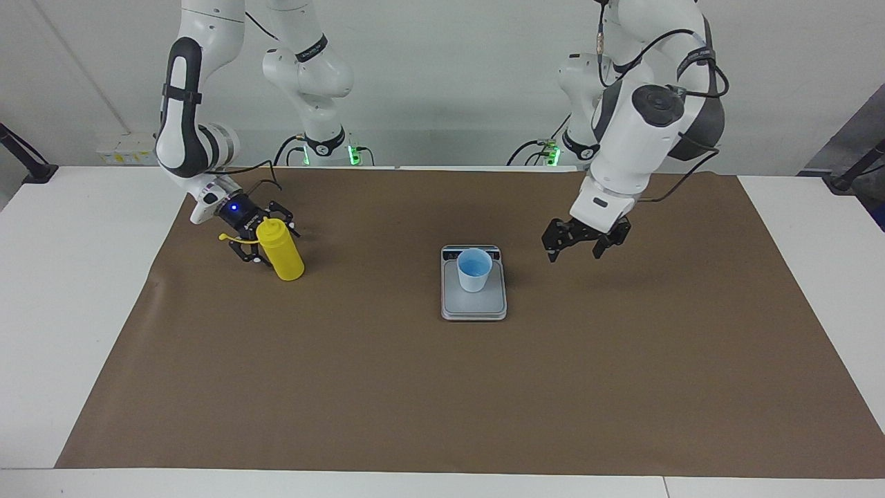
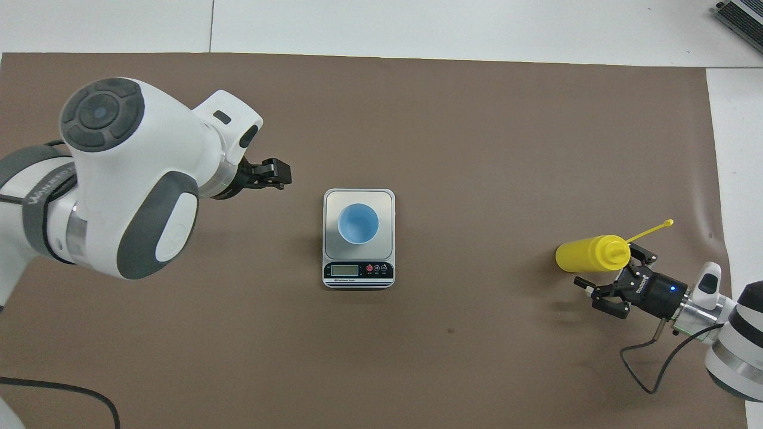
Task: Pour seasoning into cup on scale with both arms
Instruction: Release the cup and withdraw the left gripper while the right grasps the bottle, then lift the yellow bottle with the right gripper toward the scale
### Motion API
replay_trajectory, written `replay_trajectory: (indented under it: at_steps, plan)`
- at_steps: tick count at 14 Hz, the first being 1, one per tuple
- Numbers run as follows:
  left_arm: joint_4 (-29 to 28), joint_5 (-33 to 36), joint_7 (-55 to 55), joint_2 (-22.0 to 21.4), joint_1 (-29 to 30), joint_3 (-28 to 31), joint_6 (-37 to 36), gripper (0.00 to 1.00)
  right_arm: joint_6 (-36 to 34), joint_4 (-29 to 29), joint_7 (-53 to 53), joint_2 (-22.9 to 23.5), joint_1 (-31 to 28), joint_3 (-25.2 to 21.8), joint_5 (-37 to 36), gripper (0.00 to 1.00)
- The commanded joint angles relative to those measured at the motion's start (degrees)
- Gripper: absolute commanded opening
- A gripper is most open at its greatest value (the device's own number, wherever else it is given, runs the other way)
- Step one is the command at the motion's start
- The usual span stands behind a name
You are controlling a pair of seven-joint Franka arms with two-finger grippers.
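The yellow seasoning bottle [image 1: 281, 254] [image 2: 587, 253] stands upright on the brown mat toward the right arm's end, its cap strand sticking out sideways. My right gripper [image 1: 266, 236] [image 2: 615, 274] is open at the bottle's upper part, on the side nearer the robots, with one finger on each side of it. I cannot tell if it touches. The pale blue cup [image 1: 474, 271] [image 2: 357, 223] stands on the grey scale [image 1: 473, 309] [image 2: 386, 204] at mid-table. My left gripper [image 1: 575, 250] [image 2: 275, 176] is open and empty, high over the mat beside the scale toward the left arm's end.
The brown mat [image 1: 442, 387] covers most of the white table [image 1: 76, 290]. The scale's display [image 2: 344, 270] faces the robots. A grey device [image 2: 739, 16] sits at the table's corner farthest from the robots. A black cable [image 2: 650, 369] hangs from the right wrist.
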Motion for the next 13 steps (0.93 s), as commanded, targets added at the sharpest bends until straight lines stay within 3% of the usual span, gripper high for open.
replay_trajectory:
  at_steps: [1,5,8,13]
  plan:
    - [-0.64,0.76,7.96,-4.06,5.36,-0.61,-5.13,1.00,2.16,1.87,-1.21,1.56,0.98,0.26,2.51,1.00]
    - [-0.03,1.54,16.85,-7.32,12.66,-0.52,-11.02,1.00,4.10,3.37,-1.21,2.44,3.18,0.26,5.23,1.00]
    - [4.09,4.88,19.94,-7.24,14.87,-0.35,-16.65,1.00,3.93,3.29,-1.12,2.44,3.36,0.35,5.24,0.99]
    - [2.62,4.80,21.00,-9.87,15.14,-0.52,-17.98,1.00,3.84,3.64,1.60,2.36,4.49,0.44,5.24,0.25]
